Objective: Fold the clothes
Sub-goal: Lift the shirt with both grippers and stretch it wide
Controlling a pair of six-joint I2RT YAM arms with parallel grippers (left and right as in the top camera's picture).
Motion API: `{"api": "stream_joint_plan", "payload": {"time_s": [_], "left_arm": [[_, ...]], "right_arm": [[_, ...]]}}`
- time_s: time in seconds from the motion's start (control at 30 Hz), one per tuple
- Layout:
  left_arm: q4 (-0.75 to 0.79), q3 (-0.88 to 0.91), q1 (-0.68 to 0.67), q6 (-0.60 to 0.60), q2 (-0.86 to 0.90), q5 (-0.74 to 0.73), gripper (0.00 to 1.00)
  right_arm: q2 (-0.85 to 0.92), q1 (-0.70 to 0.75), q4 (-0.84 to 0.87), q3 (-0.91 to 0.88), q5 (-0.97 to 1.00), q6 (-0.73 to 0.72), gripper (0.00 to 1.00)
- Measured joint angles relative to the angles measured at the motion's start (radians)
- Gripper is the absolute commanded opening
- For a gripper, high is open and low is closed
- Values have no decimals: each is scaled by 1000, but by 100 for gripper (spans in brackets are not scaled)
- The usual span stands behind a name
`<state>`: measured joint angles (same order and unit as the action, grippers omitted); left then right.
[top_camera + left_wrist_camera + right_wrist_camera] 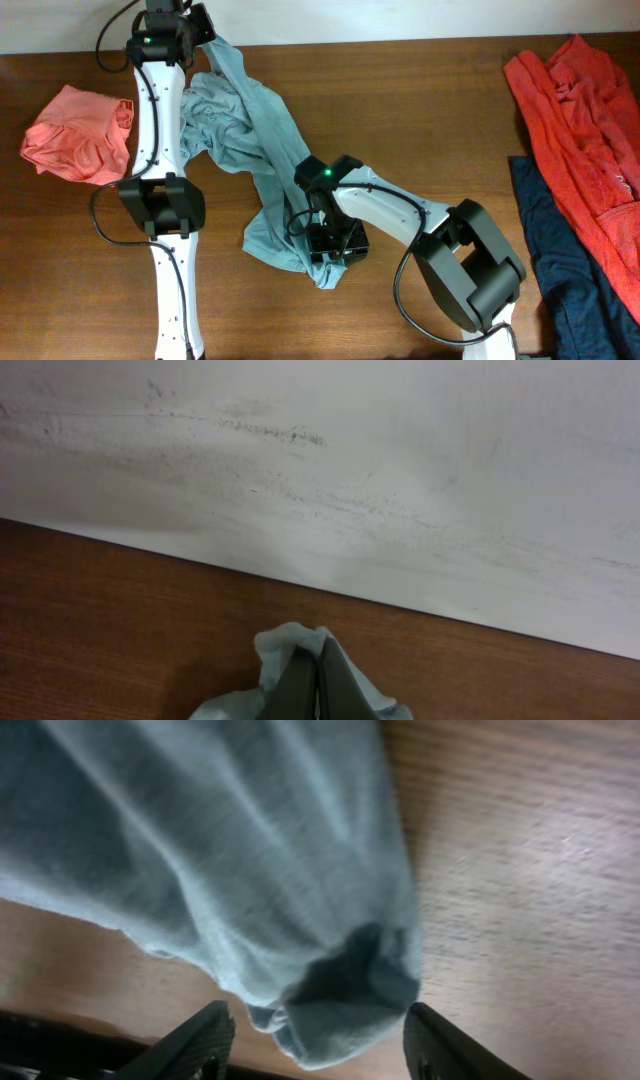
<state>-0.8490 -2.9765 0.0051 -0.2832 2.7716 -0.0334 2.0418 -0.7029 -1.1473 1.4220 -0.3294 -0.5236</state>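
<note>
Your left gripper (318, 682) is pinched tight on a fold of the pale blue-green shirt (250, 130) at the table's far edge, below a scuffed white wall (400, 480). A small tuft of cloth pokes out beyond the tips. Your right gripper (320, 1020) stands wide apart astride the shirt's near end, where a bunched hem curls into a dark pocket between the fingers (205, 1040). Nothing is gripped there yet.

Between the two, the shirt runs as a rumpled diagonal rope across the brown wood-grain table (420, 110), thickest and most crumpled beside the left arm. The fabric looks like a fine knit: matte, soft, light and limp. Expect it to sag, stretch and drag rather than hold any shape, and to slide readily on the smooth wood. It will not break, but a shallow pinch could slip off or catch only one layer. Take it at a hem or corner and bite through every layer of the bunched end, so it can be drawn out flat.

Well apart lie the others: a salmon-pink garment (80, 135) heaped at the left edge, an orange-red one (580, 120) spread along the right edge, and a navy one (560, 270) touching it. All are unfolded.
</note>
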Motion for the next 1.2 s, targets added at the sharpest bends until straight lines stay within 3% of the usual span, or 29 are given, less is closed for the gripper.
{"api": "stream_joint_plan", "payload": {"time_s": [0.17,0.27,0.4,0.43,0.67,0.87,1.1,1.13,1.2], "left_arm": [[0,0,0,0,0,0,1],[0,0,0,0,0,0,1],[-3,0,0,0,0,0,1],[-4,0,0,0,0,0,1],[-13,0,0,0,0,0,1],[-84,0,0,29,-19,0,1],[-168,0,0,98,-234,-4,1],[-184,0,0,114,-299,-4,1],[-191,-5,0,127,-375,-4,1]], "right_arm": [[0,-28,-6,-5,-13,2,50],[0,-32,-8,-15,-16,2,36],[0,-32,-20,-16,-20,2,7],[0,-32,-26,-16,-21,0,4],[0,-23,-26,-15,11,0,4],[-35,122,-60,75,43,35,4],[-186,426,-289,433,71,239,4],[-197,481,-343,550,80,309,4],[-198,510,-393,639,95,347,4]]}}
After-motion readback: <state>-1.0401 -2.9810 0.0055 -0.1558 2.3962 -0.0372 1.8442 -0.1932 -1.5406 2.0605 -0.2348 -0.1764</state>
